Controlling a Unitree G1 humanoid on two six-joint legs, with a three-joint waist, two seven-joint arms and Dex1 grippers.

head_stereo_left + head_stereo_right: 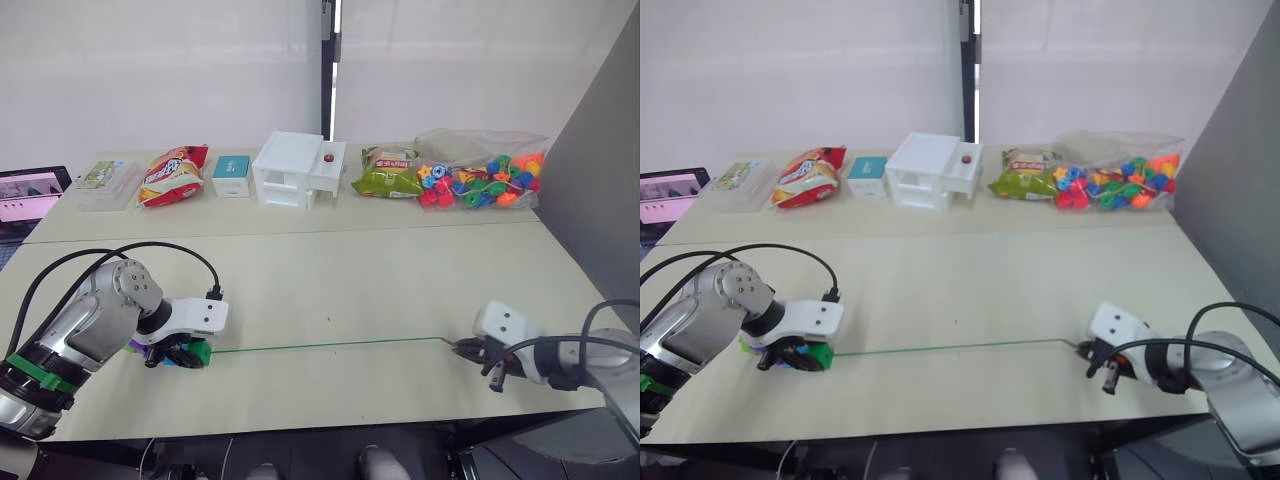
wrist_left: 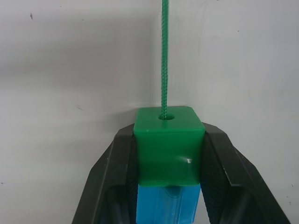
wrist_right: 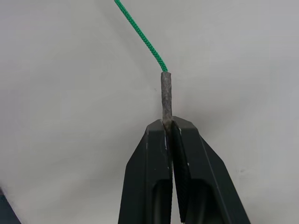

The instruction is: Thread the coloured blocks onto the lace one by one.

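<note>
Fingers (image 3: 154, 163) pinching lace (image 1: 330, 346) tip, lace stretched left-right, green block (image 2: 168, 144) gripped

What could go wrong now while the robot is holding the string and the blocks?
The right end effector pinches only the end of the lace's stiff grey tip; a tug might pull it free. The lace runs nearly straight to the left end effector, which squeezes the dark green block with a blue block behind it. If that grip slips, the blocks might slide along the lace.

Green lace (image 1: 330, 346), dark green block (image 2: 168, 144), blue block (image 2: 168, 204).
</note>
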